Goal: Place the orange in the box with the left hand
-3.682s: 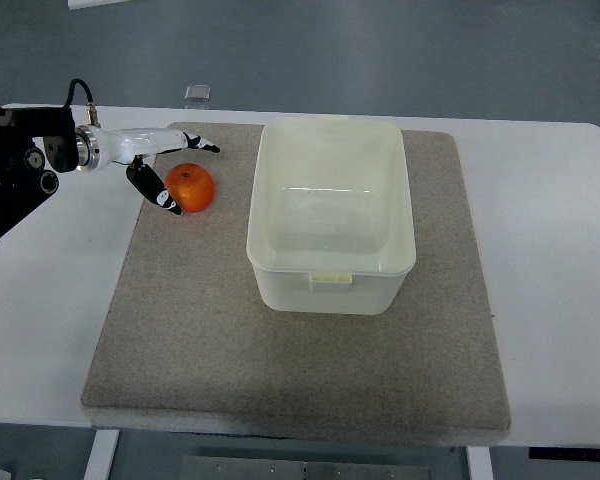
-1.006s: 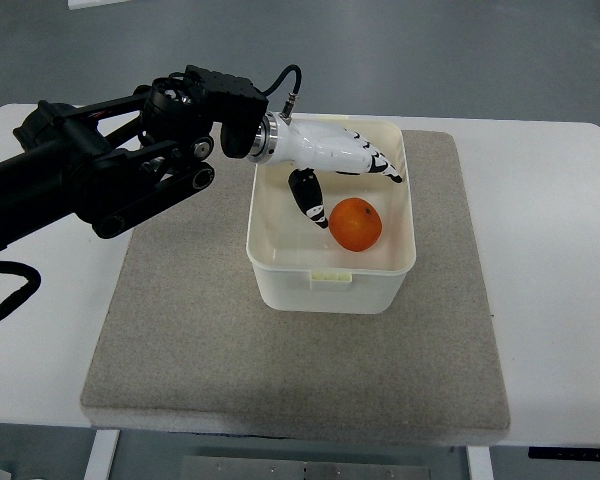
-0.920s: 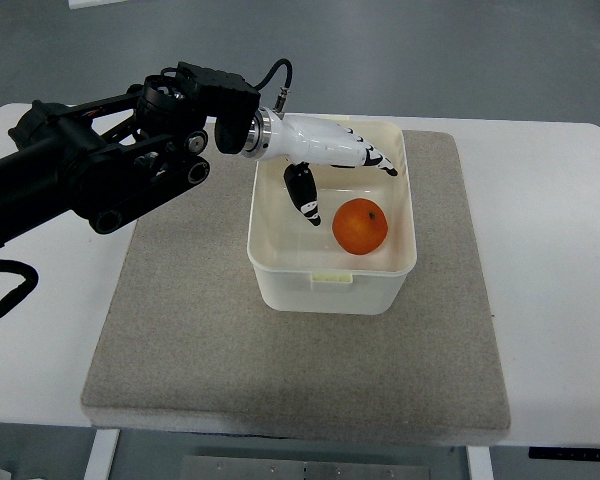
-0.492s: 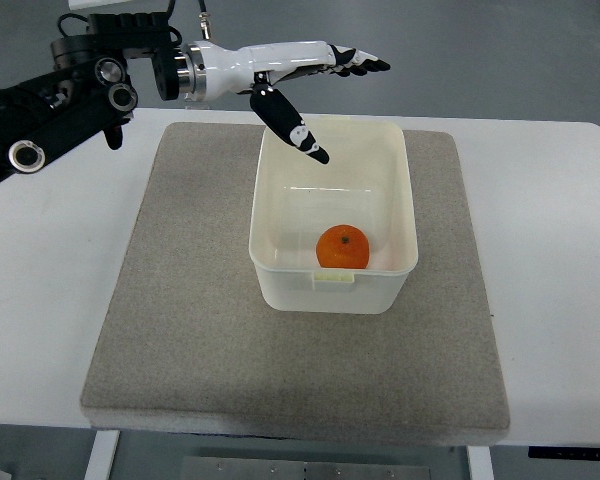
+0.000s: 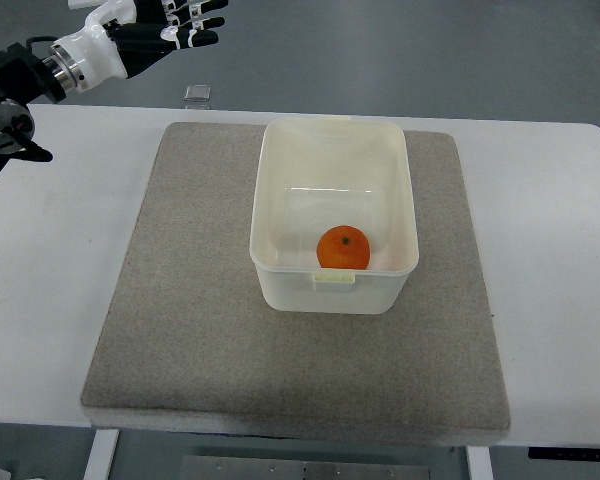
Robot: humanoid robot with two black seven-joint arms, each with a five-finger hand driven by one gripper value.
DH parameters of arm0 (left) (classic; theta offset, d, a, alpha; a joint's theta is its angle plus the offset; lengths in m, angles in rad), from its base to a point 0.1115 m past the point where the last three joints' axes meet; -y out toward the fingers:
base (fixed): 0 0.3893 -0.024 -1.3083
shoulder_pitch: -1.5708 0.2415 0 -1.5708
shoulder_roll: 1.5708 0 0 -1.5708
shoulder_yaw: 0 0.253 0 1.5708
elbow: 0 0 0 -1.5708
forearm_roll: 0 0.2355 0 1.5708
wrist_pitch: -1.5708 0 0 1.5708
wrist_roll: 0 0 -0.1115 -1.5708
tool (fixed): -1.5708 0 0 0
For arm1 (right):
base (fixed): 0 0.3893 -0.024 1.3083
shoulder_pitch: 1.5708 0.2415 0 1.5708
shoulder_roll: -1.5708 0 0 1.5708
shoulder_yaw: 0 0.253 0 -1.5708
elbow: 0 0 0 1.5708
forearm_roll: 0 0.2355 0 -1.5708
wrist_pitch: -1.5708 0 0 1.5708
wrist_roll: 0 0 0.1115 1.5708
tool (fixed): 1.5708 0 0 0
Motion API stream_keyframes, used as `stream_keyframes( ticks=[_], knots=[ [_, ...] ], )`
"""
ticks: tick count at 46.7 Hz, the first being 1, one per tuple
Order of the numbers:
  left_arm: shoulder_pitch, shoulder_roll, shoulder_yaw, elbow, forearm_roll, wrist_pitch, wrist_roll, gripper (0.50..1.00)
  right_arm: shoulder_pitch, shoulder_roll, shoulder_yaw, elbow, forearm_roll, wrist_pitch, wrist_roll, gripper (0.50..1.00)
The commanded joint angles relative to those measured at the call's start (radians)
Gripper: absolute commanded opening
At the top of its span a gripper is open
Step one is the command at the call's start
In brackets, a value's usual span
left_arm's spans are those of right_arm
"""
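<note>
The left hand hangs with fingers spread, holding nothing; the orange lies in the box, well apart from it.

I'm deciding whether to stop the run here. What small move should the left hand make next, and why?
Probably just finish pulling the left hand away to rest. The orange already lies inside the box, near its front wall, and the hand is open, empty and off past the table's far left corner.

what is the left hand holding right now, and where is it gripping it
Nothing is held. The left hand is up at the top left corner with its fingers spread and empty, well away from the box. The orange lies free inside the box.
</note>
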Motion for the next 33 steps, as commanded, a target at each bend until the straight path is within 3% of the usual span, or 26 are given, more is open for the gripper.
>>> stream_keyframes(
  ticks=[1, 7, 20, 25, 33],
  knots=[
    [0.031, -0.001, -0.002, 0.050, -0.060, -0.004, 0.004, 0.994, 0.000, 0.000, 0.000, 0.000, 0.000, 0.000, 0.000, 0.932],
    [0.057, -0.001, -0.004, 0.127, -0.152, -0.004, 0.073, 0.994, 0.000, 0.000, 0.000, 0.000, 0.000, 0.002, 0.000, 0.932],
    [0.103, -0.002, -0.002, 0.153, -0.523, -0.004, 0.369, 0.994, 0.000, 0.000, 0.000, 0.000, 0.000, 0.000, 0.000, 0.932],
    [0.111, -0.002, -0.004, 0.150, -0.582, -0.004, 0.423, 0.994, 0.000, 0.000, 0.000, 0.000, 0.000, 0.000, 0.000, 0.932],
    [0.123, -0.051, -0.010, 0.147, -0.610, -0.004, 0.455, 0.994, 0.000, 0.000, 0.000, 0.000, 0.000, 0.000, 0.000, 0.932]
  ],
)
